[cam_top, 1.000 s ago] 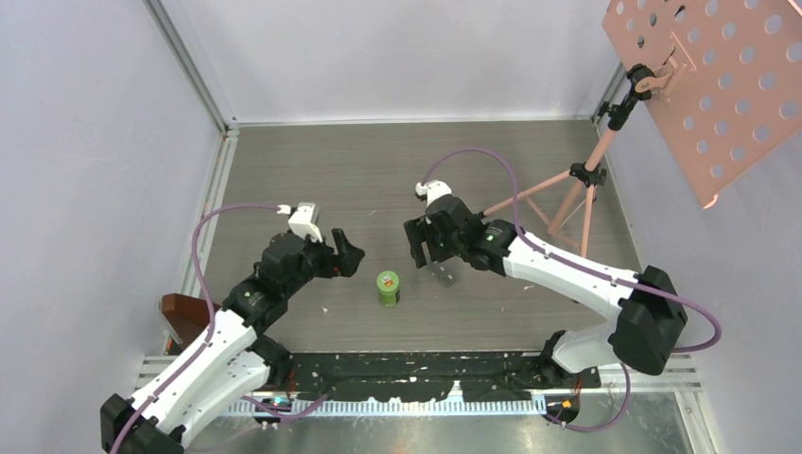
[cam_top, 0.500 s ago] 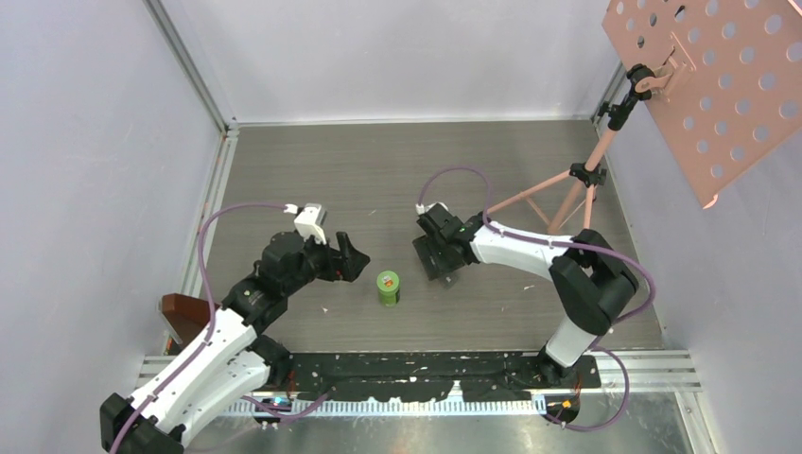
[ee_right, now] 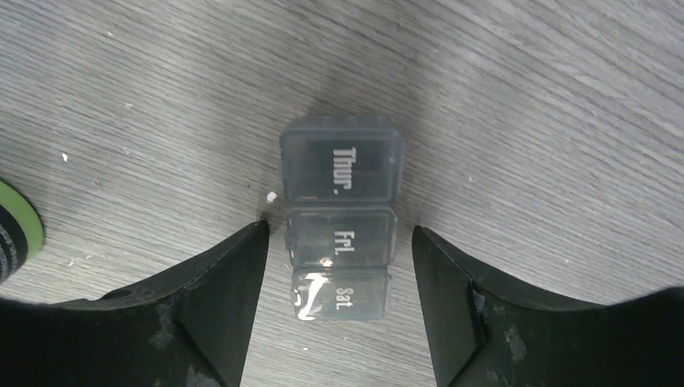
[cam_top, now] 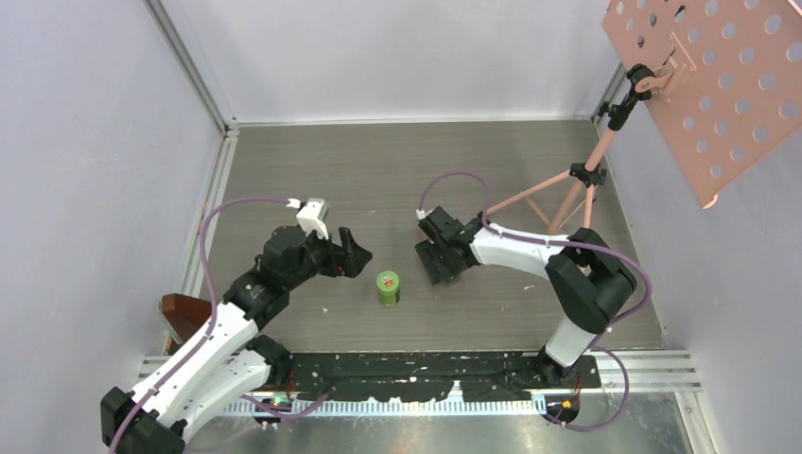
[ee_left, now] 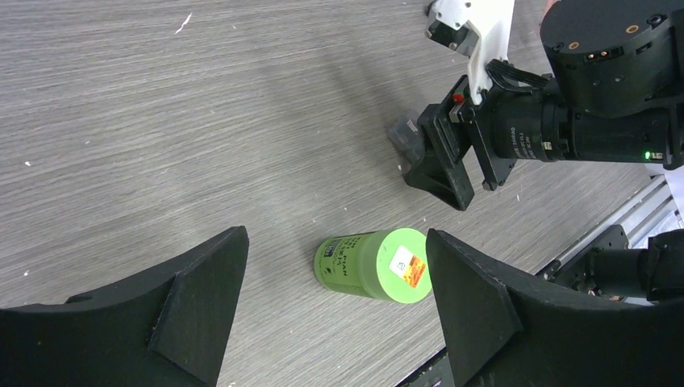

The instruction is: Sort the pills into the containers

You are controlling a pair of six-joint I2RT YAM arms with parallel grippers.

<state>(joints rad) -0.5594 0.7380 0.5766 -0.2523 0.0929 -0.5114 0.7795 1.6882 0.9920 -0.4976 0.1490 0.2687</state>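
Note:
A small green bottle (cam_top: 388, 287) with an orange-marked label on its top stands upright at the table's middle. In the left wrist view the green bottle (ee_left: 371, 264) sits between the fingers of my open left gripper (ee_left: 335, 302), touching neither one. The left gripper (cam_top: 352, 253) is just left of it. A dark-grey case (ee_right: 343, 218) with lids marked Thur., Fri. and Sat. lies flat. My right gripper (ee_right: 339, 302) stands open astride its Sat. end, with a gap on each side. From above, the right gripper (cam_top: 444, 267) covers most of the case. No pills are in view.
A pink perforated board (cam_top: 705, 85) on a tripod (cam_top: 567, 199) stands at the back right. A brown object (cam_top: 180, 317) lies at the left edge. A black rail (cam_top: 426, 378) runs along the near edge. Pale walls close in the table.
The right arm has folded down and brought its gripper low over the grey case, jaws a little narrower. The left gripper has edged towards the green bottle.

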